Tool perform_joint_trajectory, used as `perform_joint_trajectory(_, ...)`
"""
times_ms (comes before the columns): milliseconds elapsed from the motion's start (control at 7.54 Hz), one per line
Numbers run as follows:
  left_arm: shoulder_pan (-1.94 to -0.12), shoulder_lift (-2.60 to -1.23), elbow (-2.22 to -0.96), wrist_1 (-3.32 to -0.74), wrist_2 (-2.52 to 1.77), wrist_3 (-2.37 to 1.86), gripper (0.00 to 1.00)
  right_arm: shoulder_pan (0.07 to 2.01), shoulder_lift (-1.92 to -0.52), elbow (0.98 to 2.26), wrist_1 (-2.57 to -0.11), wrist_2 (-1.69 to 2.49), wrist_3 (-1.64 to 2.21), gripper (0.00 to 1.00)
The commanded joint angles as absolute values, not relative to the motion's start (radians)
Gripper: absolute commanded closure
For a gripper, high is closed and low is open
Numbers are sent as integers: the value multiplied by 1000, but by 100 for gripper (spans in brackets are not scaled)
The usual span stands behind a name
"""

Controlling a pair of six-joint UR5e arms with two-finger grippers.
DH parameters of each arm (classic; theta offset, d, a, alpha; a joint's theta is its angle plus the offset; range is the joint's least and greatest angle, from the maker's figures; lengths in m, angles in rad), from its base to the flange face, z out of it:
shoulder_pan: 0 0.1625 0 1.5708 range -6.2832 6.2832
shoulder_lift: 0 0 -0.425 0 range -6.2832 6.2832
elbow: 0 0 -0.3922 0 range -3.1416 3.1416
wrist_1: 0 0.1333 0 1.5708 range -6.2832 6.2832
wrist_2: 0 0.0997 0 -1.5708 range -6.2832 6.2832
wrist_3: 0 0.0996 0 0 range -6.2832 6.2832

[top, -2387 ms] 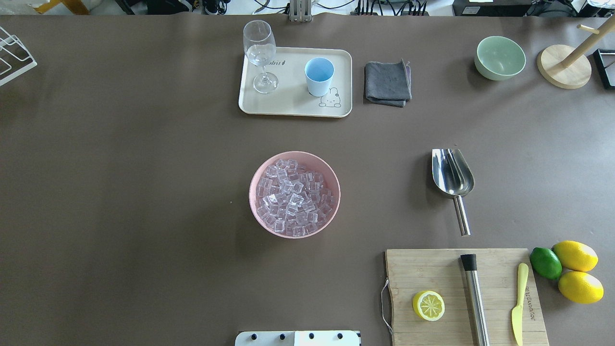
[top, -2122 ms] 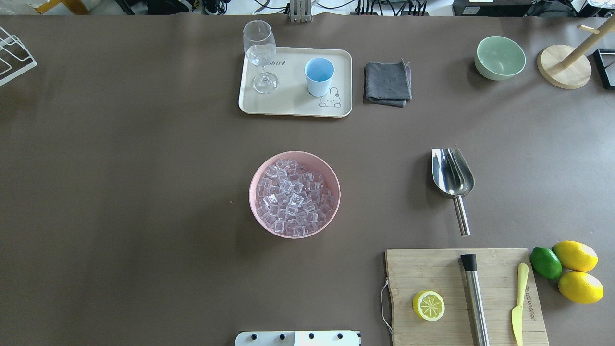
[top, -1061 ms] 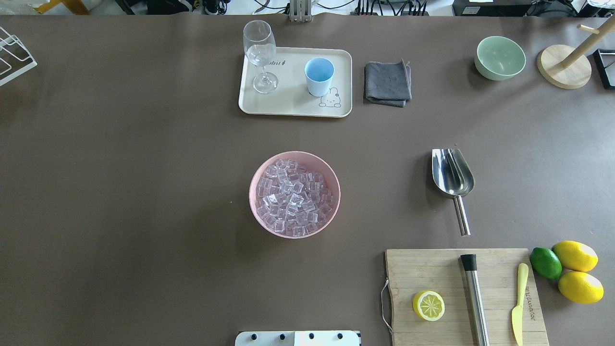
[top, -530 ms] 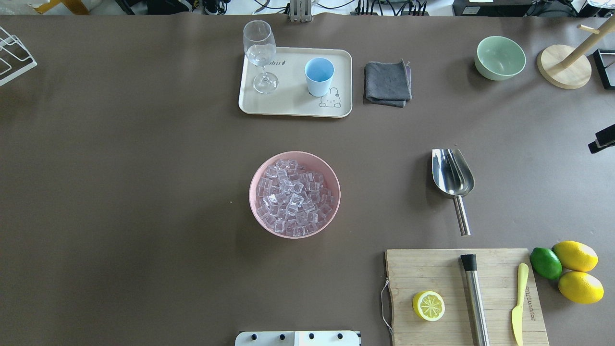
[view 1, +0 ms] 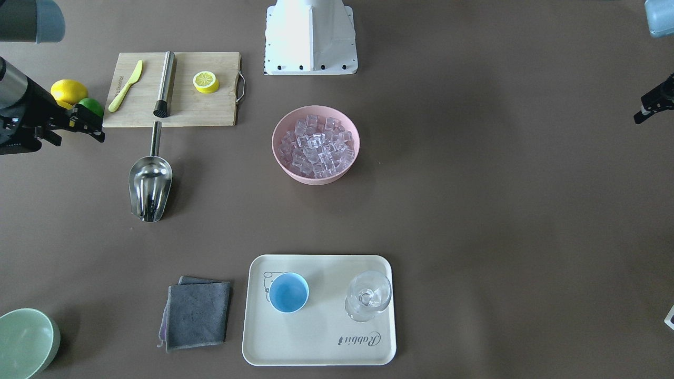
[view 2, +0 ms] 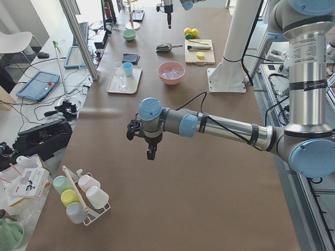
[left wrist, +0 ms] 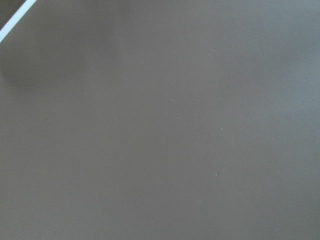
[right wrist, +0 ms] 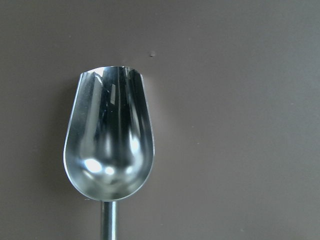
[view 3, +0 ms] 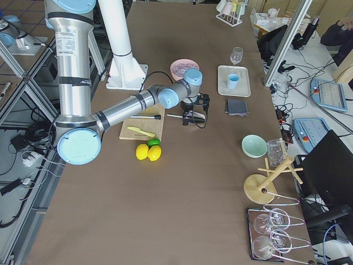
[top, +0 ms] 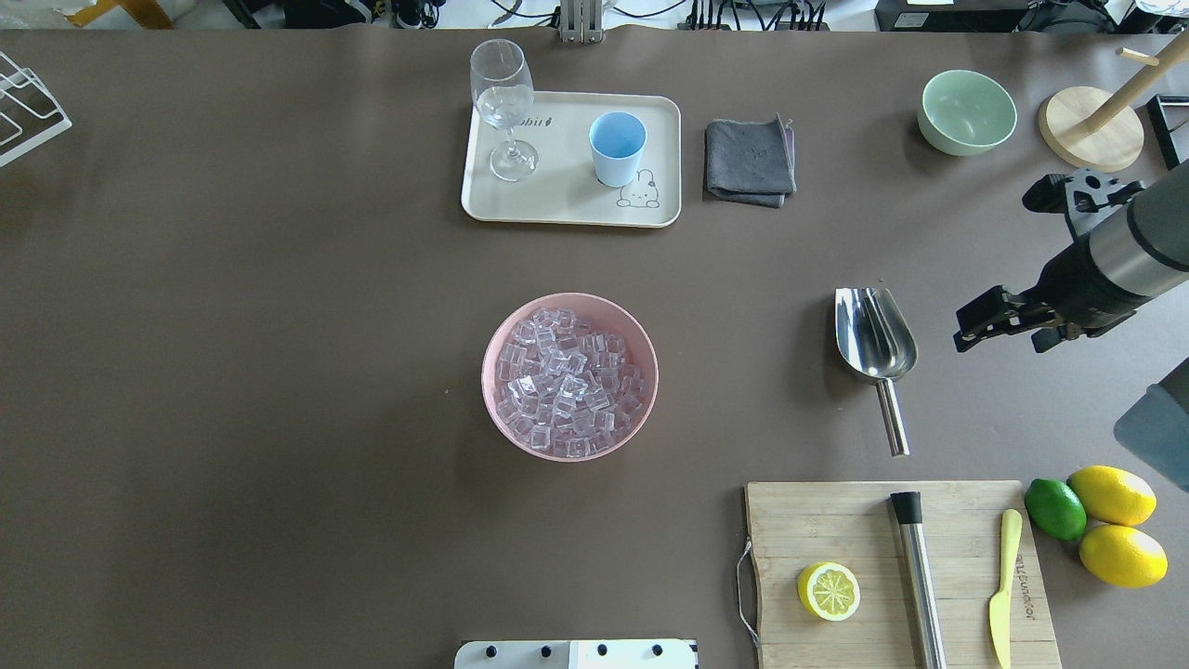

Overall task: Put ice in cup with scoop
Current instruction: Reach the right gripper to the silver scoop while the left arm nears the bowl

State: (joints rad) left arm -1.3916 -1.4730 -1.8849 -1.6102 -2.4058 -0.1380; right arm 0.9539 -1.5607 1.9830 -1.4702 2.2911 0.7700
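**Ice (top: 562,381) waits as right arm nears scoop (top: 875,336)**

The ice fills the bowl (top: 492,372) at mid-table. The empty cup (top: 617,147) stands on the tray (top: 567,212) at 12 o'clock from it. The right gripper (top: 1001,327), absent a second ago, now hangs at 3 o'clock of the scoop, jaws seemingly spread and holding nothing, so pickup looks next. The left gripper is empty, but I cannot tell whether it is open or closed. The board (top: 836,520) lies at 6 o'clock of the handle. A glass (top: 503,98) flanks the cup.
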Motion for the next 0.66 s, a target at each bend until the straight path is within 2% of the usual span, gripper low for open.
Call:
perform_joint_trajectory(0, -1275, -1538, -1963, -1612, -2413, -138, 2, 754, -1479, 1991, -1465, 2175, 977, 1)
perform_joint_trajectory(530, -1111, -1627, -2036, -1635, -2410, -135, 2, 621, -1491, 1971, -1462, 2066, 1031, 1)
